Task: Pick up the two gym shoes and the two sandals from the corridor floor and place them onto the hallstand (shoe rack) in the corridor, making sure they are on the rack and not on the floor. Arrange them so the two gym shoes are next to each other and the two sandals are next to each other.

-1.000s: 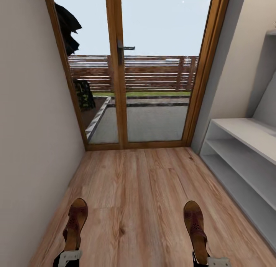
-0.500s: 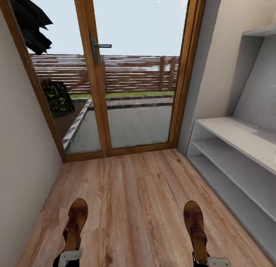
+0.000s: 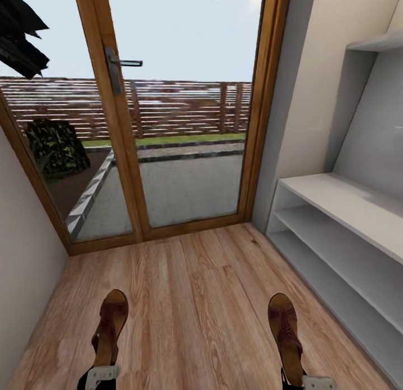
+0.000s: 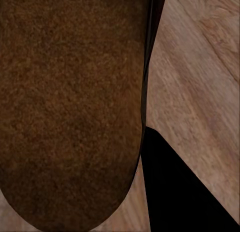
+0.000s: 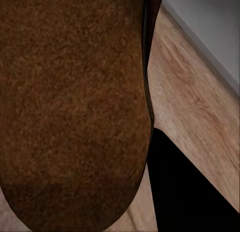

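Note:
Two brown sandals hang above the corridor floor [image 3: 196, 289], one in each gripper. My left gripper [image 3: 101, 374] is shut on the heel of the left sandal [image 3: 110, 325], whose suede sole [image 4: 70, 107] looms close in the left wrist view. My right gripper [image 3: 305, 381] is shut on the heel of the right sandal [image 3: 284, 331], sole [image 5: 75, 102] close in the right wrist view. The pale grey hallstand [image 3: 347, 205] stands along the right wall, its bench top and both tiers bare where visible. The gym shoes are out of view.
A wood-framed glass door [image 3: 168, 126] with a metal handle [image 3: 120, 62] closes the corridor ahead. A plain wall [image 3: 22, 278] runs along the left. Stepped grey shelves [image 3: 375, 42] rise above the bench on the right.
The whole view has swung to the right, so the door slid left and more of the hallstand shows. Both sandals stay in the grippers at the same spots in the picture.

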You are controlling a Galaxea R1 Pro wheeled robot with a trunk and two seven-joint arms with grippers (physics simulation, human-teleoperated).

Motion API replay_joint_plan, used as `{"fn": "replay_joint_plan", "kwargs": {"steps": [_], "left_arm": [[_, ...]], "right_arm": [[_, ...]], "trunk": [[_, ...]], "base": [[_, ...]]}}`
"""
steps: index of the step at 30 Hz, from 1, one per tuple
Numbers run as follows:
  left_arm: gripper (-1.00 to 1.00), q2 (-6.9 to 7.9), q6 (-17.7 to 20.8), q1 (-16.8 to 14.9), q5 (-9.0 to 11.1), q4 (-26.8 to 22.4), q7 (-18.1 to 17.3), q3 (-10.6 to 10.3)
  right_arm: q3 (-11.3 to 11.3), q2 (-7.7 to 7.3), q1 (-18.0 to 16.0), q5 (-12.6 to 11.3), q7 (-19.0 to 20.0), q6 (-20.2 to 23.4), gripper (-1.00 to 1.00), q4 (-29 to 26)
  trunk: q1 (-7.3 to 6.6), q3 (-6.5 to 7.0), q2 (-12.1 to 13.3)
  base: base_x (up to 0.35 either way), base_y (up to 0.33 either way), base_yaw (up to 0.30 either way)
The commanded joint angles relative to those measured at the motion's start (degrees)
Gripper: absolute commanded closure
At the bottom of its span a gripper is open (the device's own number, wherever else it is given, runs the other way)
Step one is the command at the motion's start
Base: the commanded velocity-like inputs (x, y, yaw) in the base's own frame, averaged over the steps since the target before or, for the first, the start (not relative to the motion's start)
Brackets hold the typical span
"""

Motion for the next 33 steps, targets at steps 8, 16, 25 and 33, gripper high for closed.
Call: {"fn": "replay_joint_plan", "kwargs": {"steps": [8, 16, 25, 33], "left_arm": [[1.00, -0.03, -0.15, -0.04, -0.34, 0.03, -0.44, 0.52], [1.00, -0.03, -0.19, -0.04, -0.34, 0.03, -0.44, 0.52], [1.00, -0.03, -0.18, -0.04, -0.34, 0.03, -0.44, 0.52], [1.00, -0.02, -0.14, -0.04, -0.34, 0.03, -0.44, 0.52]], "right_arm": [[0.49, -0.06, -0.04, -0.43, -0.32, -0.15, 1.00, 0.01], [0.49, -0.06, -0.04, -0.43, -0.32, -0.11, 1.00, 0.01], [0.49, -0.06, -0.05, -0.46, -0.32, -0.06, 1.00, 0.01], [0.49, -0.06, -0.04, -0.46, -0.32, -0.06, 1.00, 0.01]], "trunk": [[0.02, -0.05, -0.02], [0.02, -0.05, -0.02], [0.02, -0.05, -0.02], [0.02, -0.05, -0.02]], "base": [[0.338, 0.030, -0.069], [0.297, 0.176, -0.248], [0.247, 0.231, -0.264], [0.211, 0.249, -0.265]]}}
